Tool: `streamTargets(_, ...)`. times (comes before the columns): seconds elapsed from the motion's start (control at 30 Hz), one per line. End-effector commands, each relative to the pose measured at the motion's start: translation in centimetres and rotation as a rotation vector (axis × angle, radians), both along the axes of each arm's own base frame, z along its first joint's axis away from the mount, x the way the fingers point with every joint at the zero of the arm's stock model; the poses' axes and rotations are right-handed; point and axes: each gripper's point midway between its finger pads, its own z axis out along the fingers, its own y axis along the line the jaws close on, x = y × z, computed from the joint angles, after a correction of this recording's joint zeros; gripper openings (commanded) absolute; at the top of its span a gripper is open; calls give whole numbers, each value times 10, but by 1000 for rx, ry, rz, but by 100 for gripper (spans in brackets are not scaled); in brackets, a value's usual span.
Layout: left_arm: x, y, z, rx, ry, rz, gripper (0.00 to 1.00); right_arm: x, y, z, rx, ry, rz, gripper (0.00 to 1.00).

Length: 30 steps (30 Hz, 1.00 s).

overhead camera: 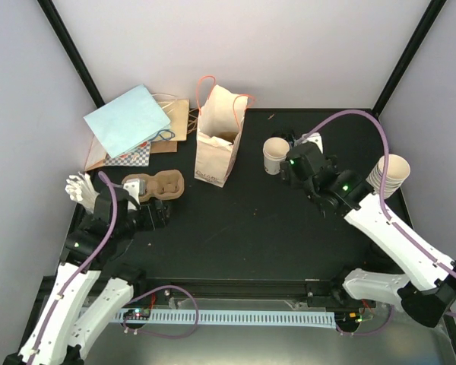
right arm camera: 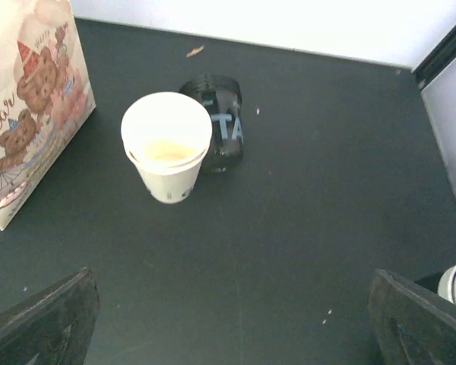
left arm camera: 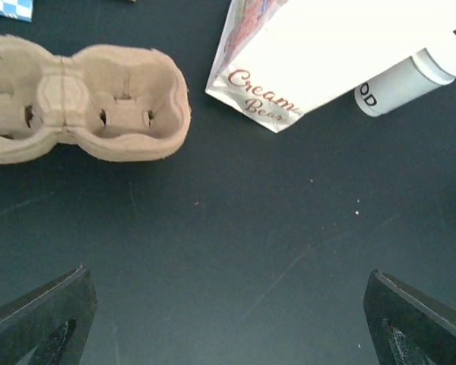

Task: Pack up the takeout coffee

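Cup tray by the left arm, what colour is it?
The cup tray is plain tan-brown, clearest in the left wrist view.

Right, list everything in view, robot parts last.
bag: one, cream with orange handles, standing centre back
cup: one, cream, lidless, upright right of the bag
cup stack: one, cream, far right edge
black stack: one, black, lying behind the cup
tray: one, brown, left of the bag
flat bags: several, light blue over brown, back left
white bundle: one, white, left edge, unclear
left gripper: one, black, open, near the tray
right gripper: one, black, open, near the cup
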Motion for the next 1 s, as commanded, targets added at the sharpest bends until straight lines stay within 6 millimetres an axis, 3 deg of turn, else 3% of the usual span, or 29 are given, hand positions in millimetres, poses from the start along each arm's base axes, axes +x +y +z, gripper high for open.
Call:
streamTargets(0.0,-1,-10,1,-72,-18,-27,99,-10,-10,-16,86,114,0,97)
streamTargets(0.17,1,-11,-7,-61,-14,-40,99,-14,-15,-33,118,208,-20,90)
streamTargets(0.4,2,-20,-11,-73,-18,-90,99,-25,-7,-52,164,317,-27,85)
streamTargets(0.63,5,-22,-2,-63,-58,-113,99,-24,-4,-68,166,310,0,90)
streamTargets(0.8,15,-25,18,-38,-135,-148,99,-8,-5,-69,174,340,-33,89)
streamTargets(0.97,25,-30,20,-10,-196,-190,99,18,-1,-61,214,336,-37,90)
